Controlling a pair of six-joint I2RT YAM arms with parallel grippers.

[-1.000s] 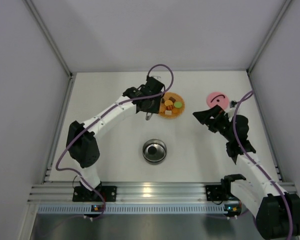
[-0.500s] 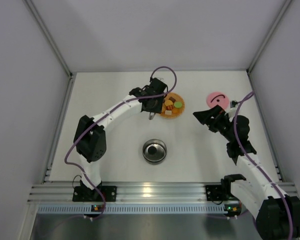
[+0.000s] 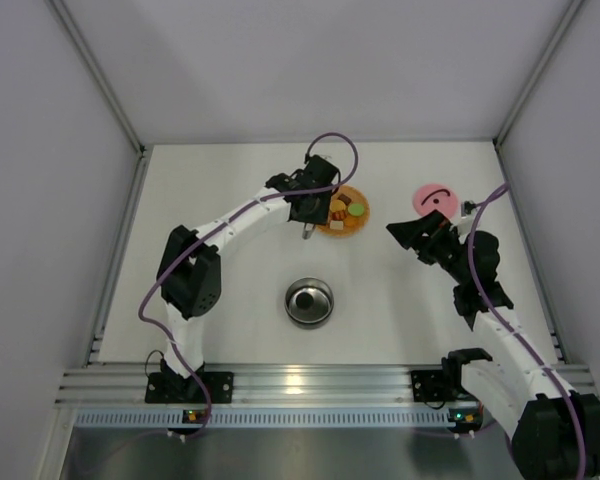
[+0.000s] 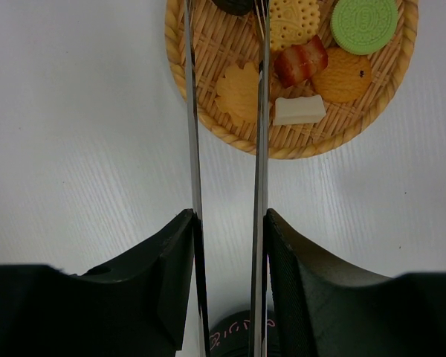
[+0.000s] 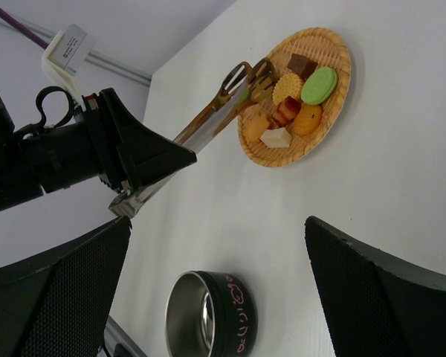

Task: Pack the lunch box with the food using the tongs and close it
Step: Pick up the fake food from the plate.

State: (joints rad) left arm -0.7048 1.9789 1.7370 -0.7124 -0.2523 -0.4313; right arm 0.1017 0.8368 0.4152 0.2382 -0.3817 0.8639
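Since a second ago the left arm [image 3: 240,215] has drawn its elbow inward and carried the left gripper [image 4: 227,223] a touch toward 3 o'clock, nearer the woven plate [image 3: 342,235]; the right arm [image 3: 505,335] has not shifted. On the white table [image 3: 210,180] the steel lunch box [image 3: 291,303] sits open at centre, with the plate at its 1 o'clock and the pink lid [image 3: 433,197] at its 2 o'clock, handle up. The right gripper [image 3: 402,228] hovers at the lid's 7 o'clock, jaws spread wide and empty. The left gripper is squeezed partway onto the tongs [image 4: 262,149], pressing both arms. Only the right wrist view shows the scalloped tips apart above the plate's rim with a green piece between them. Both wrist views separate the food: green round cookie [image 4: 364,22], orange cookie [image 4: 346,74], leaf-shaped yellow piece [image 4: 238,89], reddish strip [image 4: 301,61] and white wedge [image 4: 299,110].
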